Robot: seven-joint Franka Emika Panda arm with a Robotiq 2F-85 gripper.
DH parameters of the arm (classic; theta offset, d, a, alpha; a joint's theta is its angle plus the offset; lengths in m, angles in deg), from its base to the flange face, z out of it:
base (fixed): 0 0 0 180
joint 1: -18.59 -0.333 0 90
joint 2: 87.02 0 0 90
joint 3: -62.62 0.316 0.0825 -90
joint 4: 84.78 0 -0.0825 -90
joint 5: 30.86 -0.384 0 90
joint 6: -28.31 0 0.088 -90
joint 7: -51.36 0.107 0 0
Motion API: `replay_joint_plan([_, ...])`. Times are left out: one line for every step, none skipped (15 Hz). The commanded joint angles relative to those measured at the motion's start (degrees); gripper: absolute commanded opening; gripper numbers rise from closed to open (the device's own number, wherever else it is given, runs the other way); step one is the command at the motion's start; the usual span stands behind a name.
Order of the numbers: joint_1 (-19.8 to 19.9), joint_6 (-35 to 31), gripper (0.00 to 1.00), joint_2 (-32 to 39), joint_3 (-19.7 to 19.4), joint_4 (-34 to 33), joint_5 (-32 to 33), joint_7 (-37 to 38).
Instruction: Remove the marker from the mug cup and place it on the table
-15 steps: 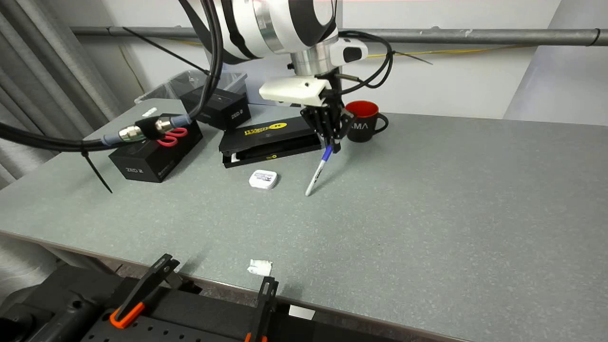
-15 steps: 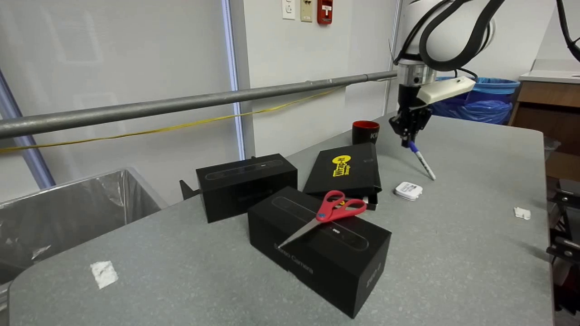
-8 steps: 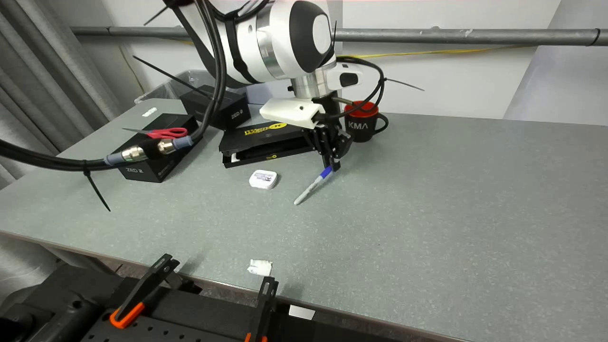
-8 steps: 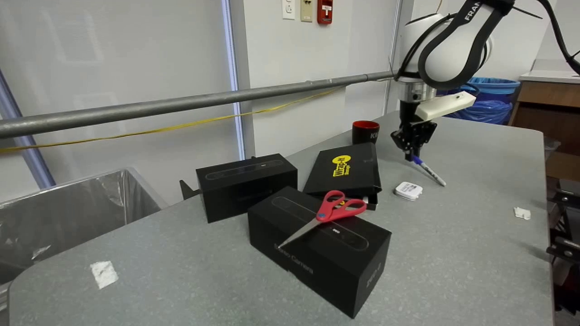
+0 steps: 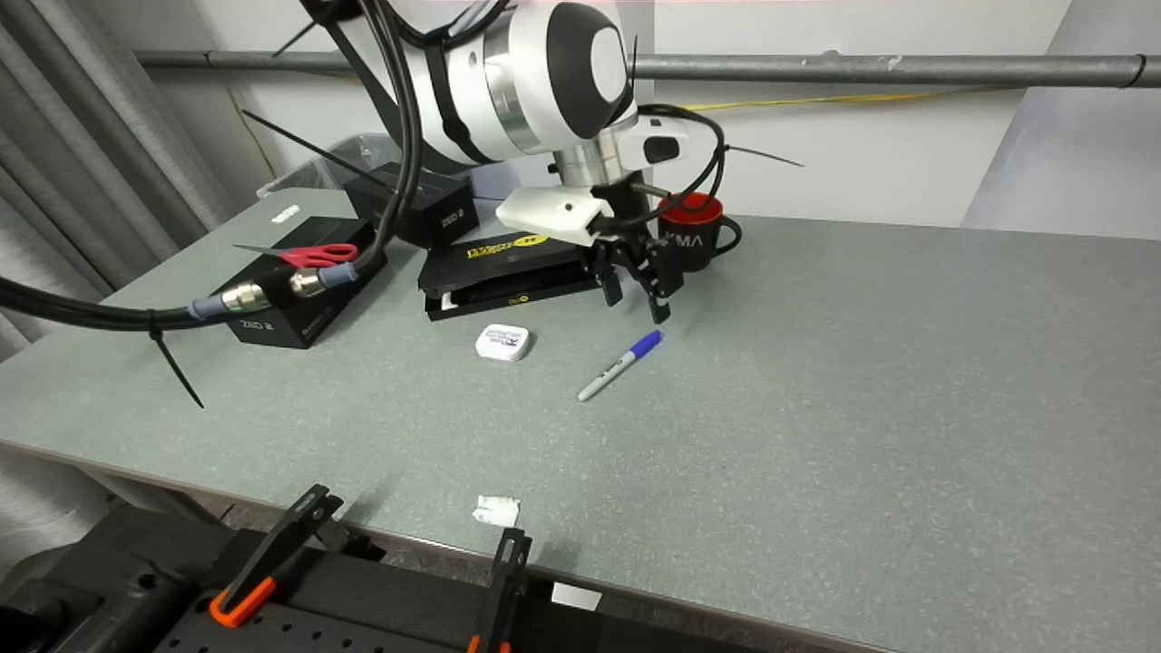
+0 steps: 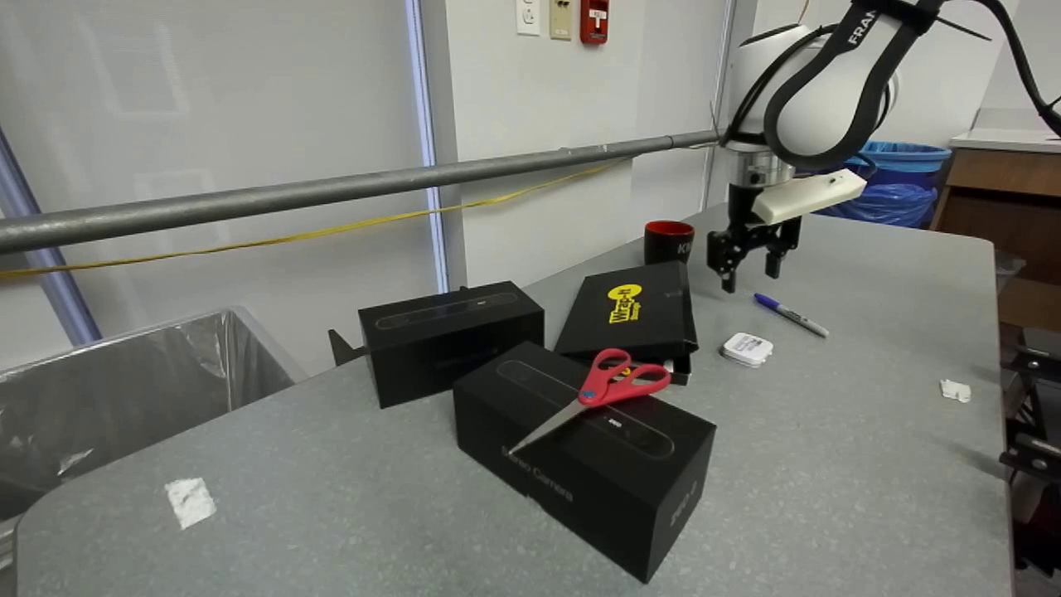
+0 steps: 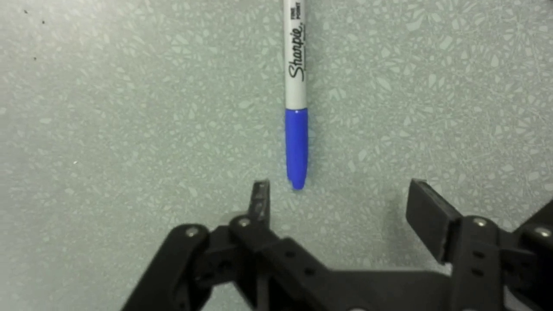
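Observation:
The marker, grey-white with a blue cap, lies flat on the speckled grey table. My gripper stands open just above and behind its cap end, holding nothing. In the wrist view, the cap of the marker points down toward the space between the spread fingers of the gripper, nearer the left finger and touching neither. The mug cup, dark outside and red inside, stands upright behind the gripper in an exterior view. The visible upper part of its inside shows no marker.
A small white case lies beside the marker. Behind it sits a flat black box with yellow lettering. Red scissors rest on a black camera box, near another black box. A pipe runs along the wall.
The gripper came down with the marker, whose tilt flattened against the table. The fingers then spread apart and let go, and the marker now lies flat.

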Motion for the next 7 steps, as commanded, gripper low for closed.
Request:
replay_joint_plan([-2.2,-1.4,1.00,0.1,-1.9,0.0,0.8,2.6])
replay_joint_plan([-2.3,-1.3,1.00,0.1,-1.9,-0.1,0.7,2.7])
replay_joint_plan([-2.3,-0.8,1.00,0.0,-1.8,-0.3,0.4,2.8])
replay_joint_plan([-0.9,0.1,1.00,0.1,-0.7,-0.3,-0.2,0.6])
replay_joint_plan([-1.0,0.2,1.00,0.1,-0.7,-0.4,-0.2,0.7])
replay_joint_plan([-1.0,0.2,1.00,0.1,-0.7,-0.4,-0.2,0.7])
replay_joint_plan([-1.0,0.2,1.00,0.1,-0.7,-0.4,-0.2,0.7])
